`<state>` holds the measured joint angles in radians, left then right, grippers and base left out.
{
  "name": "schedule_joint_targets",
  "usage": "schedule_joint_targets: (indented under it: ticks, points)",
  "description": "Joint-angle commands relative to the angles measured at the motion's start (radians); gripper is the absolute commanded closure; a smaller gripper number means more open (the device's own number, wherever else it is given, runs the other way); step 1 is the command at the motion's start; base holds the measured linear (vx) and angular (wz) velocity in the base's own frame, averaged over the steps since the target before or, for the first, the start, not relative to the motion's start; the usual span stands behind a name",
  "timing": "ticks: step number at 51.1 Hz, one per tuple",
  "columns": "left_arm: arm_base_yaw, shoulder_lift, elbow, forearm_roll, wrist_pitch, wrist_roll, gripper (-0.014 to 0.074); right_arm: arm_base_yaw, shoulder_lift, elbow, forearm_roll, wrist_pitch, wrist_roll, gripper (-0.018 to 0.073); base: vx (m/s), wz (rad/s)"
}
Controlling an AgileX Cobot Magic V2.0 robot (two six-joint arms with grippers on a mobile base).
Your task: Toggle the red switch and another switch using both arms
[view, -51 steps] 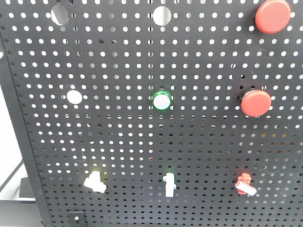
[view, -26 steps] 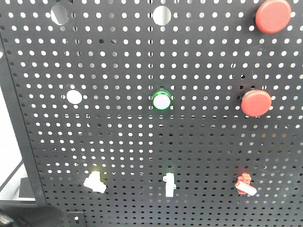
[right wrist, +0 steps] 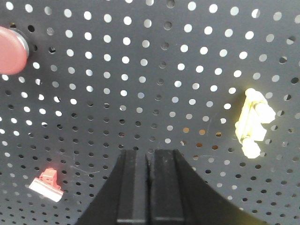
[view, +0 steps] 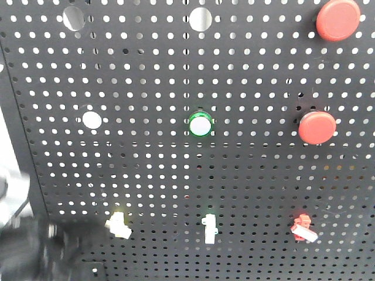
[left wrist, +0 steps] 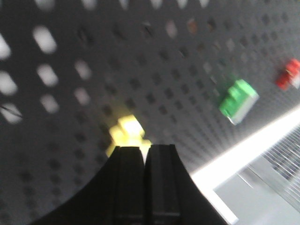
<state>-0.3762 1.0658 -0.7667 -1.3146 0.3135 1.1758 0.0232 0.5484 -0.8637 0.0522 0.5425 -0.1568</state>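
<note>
Sitting low on the right of the black pegboard (view: 269, 181), the red switch (view: 303, 228) has its white lever angled down to the right. Bare perforated board lies all round it, and a round red push button (view: 317, 127) sits well above. In the right wrist view the right gripper (right wrist: 147, 155), jaws pressed together on nothing, points at bare board well to the side of the red switch. Along the same row the yellow-white switch (view: 117, 224) glows faintly toward the board's left edge, with a green-tinted toggle (view: 209, 228) between the two. The left gripper (left wrist: 144, 151), jaws likewise clamped together and empty, has its tips just under the yellow-white switch. Blur hides whether they touch. From the front, the left arm (view: 29, 246) is a dark smear over the board's lower left corner, just beside that switch.
</note>
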Motion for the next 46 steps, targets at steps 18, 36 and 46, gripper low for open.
schedule_joint_targets:
  ticks: [18,36,46]
  points:
    - [-0.009,0.111,-0.044,-0.006,-0.120,0.002,0.0594,-0.003,0.009,-0.033,-0.002,-0.082,-0.008,0.0566,0.00,0.00]
    - [-0.009,0.142,-0.044,0.005,-0.080,0.002,0.0594,-0.003,0.009,-0.033,-0.002,-0.082,-0.008,0.0566,-0.01,0.02]
    - [-0.007,0.117,-0.044,0.021,-0.086,0.002,0.0594,-0.003,0.009,-0.033,-0.002,-0.082,-0.008,0.0566,0.00,0.01]
